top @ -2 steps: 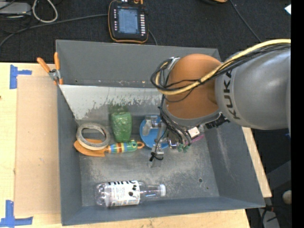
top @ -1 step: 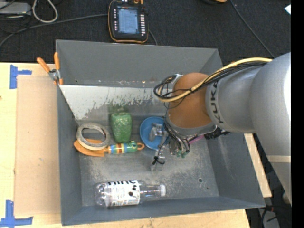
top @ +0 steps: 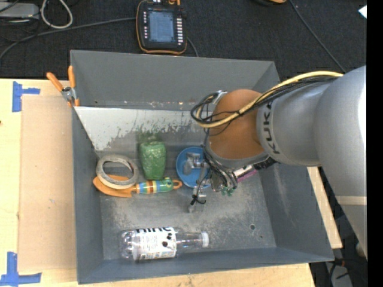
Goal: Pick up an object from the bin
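Here we are over the grey metal bin (top: pixel 179 91). The arm reaches in from the right, with its orange wrist cover (top: pixel 236 130) sitting low between the sloping walls. The claw (top: pixel 196 201) points straight down at the blue round plastic lid. I'd say it comes in vertically because those slanted walls leave little room for any other approach. Whether the claw is open or closed I cannot tell from up here, and I can't say it has a hold on anything.

The closest candidate is the blue round plastic lid (top: pixel 187 163). It lies flat right at the claw and is partly tucked under the wrist. To my eye it is the likeliest pick, though a flat lid gives little edge to pinch.

Off to the claw's left, near but not touching, lies a slim toy with rainbow stripes and an orange handle (top: pixel 152 187). Behind that stands a green knobbly lump (top: pixel 152 158). Further left again, a beige roll of tape (top: pixel 117 171) rests flat on an orange piece.

On the near side of the claw, well apart from it, is a clear plastic bottle with a black-and-white label (top: pixel 158 244). It lies on its side along the front wall, probably because the slope settles round things there.
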`<state>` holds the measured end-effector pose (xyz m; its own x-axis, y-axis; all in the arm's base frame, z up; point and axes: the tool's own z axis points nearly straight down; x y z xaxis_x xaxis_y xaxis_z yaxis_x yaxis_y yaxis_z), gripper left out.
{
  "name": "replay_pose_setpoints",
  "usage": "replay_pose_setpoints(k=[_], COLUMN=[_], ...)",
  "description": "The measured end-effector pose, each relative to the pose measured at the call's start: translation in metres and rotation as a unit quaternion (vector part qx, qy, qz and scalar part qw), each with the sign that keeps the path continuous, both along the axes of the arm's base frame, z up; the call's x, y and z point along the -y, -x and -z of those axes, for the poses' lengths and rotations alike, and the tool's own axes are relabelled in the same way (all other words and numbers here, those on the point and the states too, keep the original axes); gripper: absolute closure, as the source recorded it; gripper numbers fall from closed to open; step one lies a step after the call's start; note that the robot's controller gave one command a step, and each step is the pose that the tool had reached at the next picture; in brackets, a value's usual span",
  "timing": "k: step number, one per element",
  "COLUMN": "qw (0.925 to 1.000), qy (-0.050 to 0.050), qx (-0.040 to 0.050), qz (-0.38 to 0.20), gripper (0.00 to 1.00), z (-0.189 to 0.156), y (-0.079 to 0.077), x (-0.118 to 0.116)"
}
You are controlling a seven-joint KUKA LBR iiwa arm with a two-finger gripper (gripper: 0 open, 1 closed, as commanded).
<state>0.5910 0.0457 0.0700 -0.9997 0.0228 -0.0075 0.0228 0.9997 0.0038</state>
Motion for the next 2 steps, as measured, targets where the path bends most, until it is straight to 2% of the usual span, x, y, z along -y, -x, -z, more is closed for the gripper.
replay_pose_setpoints(k=[1, 2], qw=[0.9478, 0.9997], qy=[0.001, 0.0], qx=[-0.0041, -0.0009], qz=[-0.319, -0.022], gripper=[0.0, 0.0], z=[0.0, 0.0], y=[-0.005, -0.001], x=[-0.021, -0.004])
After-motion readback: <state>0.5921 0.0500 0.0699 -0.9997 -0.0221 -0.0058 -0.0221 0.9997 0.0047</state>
